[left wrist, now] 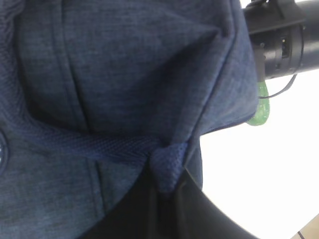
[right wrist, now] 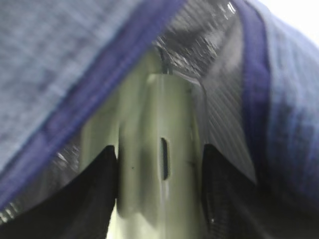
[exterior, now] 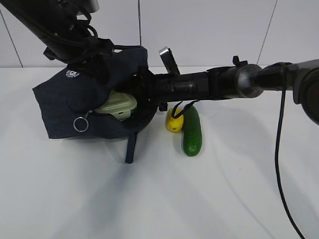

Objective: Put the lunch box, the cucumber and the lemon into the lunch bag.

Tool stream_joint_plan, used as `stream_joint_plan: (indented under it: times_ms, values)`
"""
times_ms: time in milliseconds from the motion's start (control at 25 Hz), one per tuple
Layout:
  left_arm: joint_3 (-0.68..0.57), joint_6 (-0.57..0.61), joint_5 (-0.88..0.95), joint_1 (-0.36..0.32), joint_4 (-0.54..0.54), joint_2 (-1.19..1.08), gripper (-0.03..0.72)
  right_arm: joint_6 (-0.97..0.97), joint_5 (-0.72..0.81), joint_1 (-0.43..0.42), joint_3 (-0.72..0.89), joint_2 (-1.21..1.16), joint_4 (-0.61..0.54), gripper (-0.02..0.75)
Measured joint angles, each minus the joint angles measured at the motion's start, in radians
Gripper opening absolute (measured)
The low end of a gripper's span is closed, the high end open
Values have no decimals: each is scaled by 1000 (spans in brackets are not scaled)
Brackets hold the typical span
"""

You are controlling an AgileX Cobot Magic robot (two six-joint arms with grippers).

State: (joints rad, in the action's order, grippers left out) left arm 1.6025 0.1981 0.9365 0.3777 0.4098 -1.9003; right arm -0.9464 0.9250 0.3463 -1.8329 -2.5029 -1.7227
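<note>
Two left outside — lemon (exterior: 174, 121), cucumber (exterior: 191, 131) — beside bag (exterior: 60, 109).

The lunch bag's (exterior: 65, 107) mouth is full: lunch box (exterior: 117, 107) & right arm (exterior: 199, 84) fill it. Lemon (exterior: 174, 122) & cucumber (exterior: 191, 132) lie under that arm, so it blocks the way from above. Table (exterior: 209, 199) in front is open.

The navy fabric lunch bag (exterior: 65, 107) lies tipped on its side on the white table, mouth open toward the right, silver ring pull hanging at the front. The pale green lunch box (exterior: 117, 106) sits partly inside the opening. The yellow lemon (exterior: 174, 121) and dark green cucumber (exterior: 192, 132) lie touching, just right of the bag.
</note>
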Motion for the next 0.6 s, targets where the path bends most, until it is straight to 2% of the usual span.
stream_joint_plan:
  times_ms: [320,600]
  values:
    - [2,0,-4,0,11,-40,-2,25,-16,3,-9,-13,34,399]
    - [2,0,5,0,10,-49,-2,34,78,-10,-27,-13,54,468]
